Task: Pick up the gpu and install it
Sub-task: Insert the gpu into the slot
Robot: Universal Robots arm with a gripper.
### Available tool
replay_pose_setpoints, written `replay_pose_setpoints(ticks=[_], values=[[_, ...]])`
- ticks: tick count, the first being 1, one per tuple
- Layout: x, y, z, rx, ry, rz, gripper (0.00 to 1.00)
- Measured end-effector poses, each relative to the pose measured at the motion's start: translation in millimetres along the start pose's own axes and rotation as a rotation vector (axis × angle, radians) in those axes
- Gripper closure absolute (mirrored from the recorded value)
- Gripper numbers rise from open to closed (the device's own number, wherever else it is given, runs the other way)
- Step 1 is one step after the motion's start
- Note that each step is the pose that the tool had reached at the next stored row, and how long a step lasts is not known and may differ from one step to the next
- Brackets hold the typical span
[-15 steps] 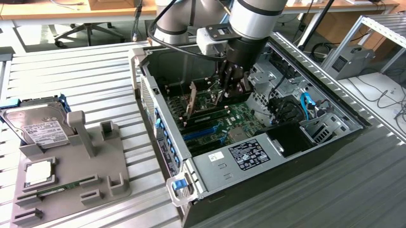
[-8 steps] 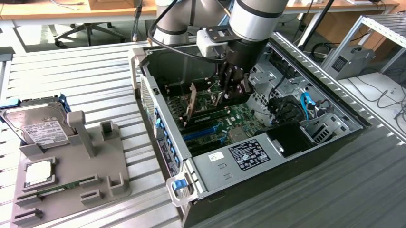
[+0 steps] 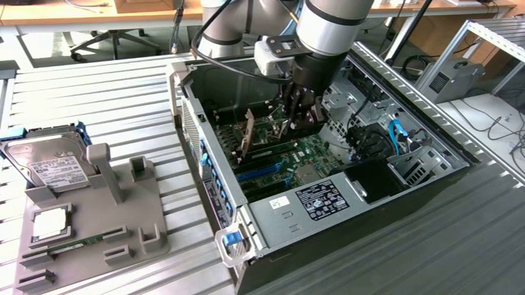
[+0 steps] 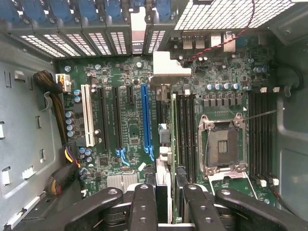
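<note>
My gripper reaches down into the open computer case and is shut on the gpu. In the wrist view the gpu appears edge-on as a thin card between the two black fingers, with its silver end bracket towards the case's rear slot openings. The card hangs upright over the green motherboard, just beside the long blue slot. Whether its lower edge touches the board cannot be told.
The CPU socket and memory slots lie close beside the card. A power supply and blue cables occupy the case. At the exterior view's left, a grey fixture holds a hard drive and a memory stick.
</note>
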State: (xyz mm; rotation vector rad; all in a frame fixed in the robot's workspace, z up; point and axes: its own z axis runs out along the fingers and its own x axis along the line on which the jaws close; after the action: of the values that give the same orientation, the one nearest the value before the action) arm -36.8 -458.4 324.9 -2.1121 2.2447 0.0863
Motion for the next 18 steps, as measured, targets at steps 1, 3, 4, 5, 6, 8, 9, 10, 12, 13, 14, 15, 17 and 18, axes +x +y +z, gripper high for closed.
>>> replay_pose_setpoints(ticks=[1, 3, 4, 5, 6, 8, 9, 10, 12, 13, 14, 15, 17, 18], values=[[0.1, 0.0, 0.2, 0.0, 0.0, 0.0, 0.73], [0.5, 0.1, 0.6, 0.0, 0.0, 0.0, 0.73], [0.6, 0.1, 0.8, 0.0, 0.0001, 0.0, 0.73], [0.9, 0.2, 1.1, 0.0, 0.0, 0.0, 0.73], [1.0, 0.2, 1.3, 0.0, 0.0, 0.0, 0.73], [1.2, 0.2, 1.7, 0.0, 0.0, 0.0, 0.73], [1.3, 0.3, 1.9, 0.0, 0.0, 0.0, 0.73], [1.3, 0.3, 2.1, 0.0, 0.0, 0.0, 0.73], [1.5, 0.3, 2.6, 0.0, 0.0, 0.0, 0.73], [1.6, 0.4, 2.9, 0.0, 0.0, 0.0, 0.73], [1.6, 0.4, 3.1, 0.0, 0.0, 0.0, 0.73], [1.7, 0.4, 3.3, 0.0, 0.0001, 0.0, 0.73], [1.9, 0.5, 3.8, 0.0, 0.0, 0.0, 0.73], [1.9, 0.5, 4.0, 0.0, 0.0, 0.0, 0.73]])
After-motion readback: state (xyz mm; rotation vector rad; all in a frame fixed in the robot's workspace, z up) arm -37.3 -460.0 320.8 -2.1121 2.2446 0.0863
